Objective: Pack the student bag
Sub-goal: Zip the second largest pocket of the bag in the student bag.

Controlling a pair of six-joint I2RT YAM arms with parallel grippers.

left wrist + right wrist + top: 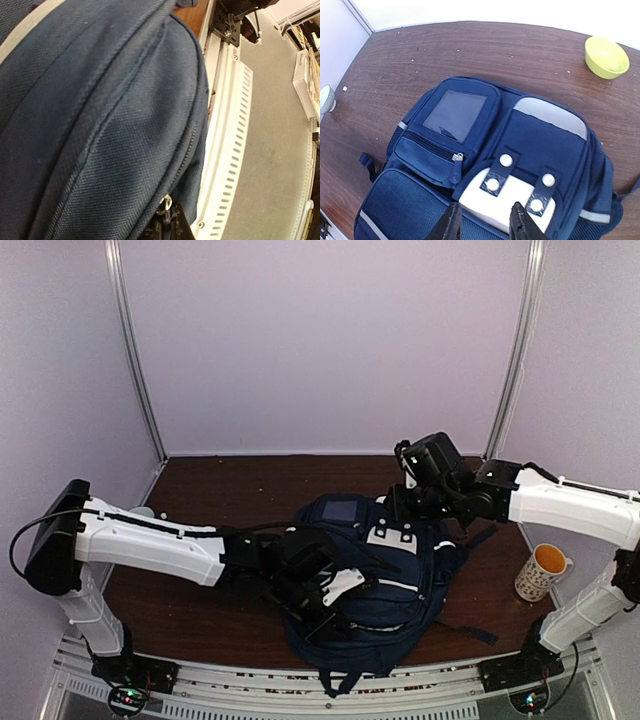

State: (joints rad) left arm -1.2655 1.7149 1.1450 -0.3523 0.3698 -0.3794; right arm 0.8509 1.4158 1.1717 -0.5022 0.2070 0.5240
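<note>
The student bag (385, 580), navy with white trim, lies flat in the middle of the brown table. Its front pockets and white buckle patch (505, 200) fill the right wrist view. My left gripper (318, 608) rests on the bag's near side. In the left wrist view its dark fingertips (170, 227) are shut on a silver zipper pull (166, 202) at the end of a closed zipper seam. My right gripper (487, 225) hovers over the white patch near the bag's top (405, 502), with its jaws apart and nothing held between them.
A patterned mug with an orange inside (543, 572) stands at the table's right. A yellow-green bowl (606, 50) sits beyond the bag, and a small white object (326, 97) lies at the table's far left. The slotted white rail (225, 150) runs along the table's near edge.
</note>
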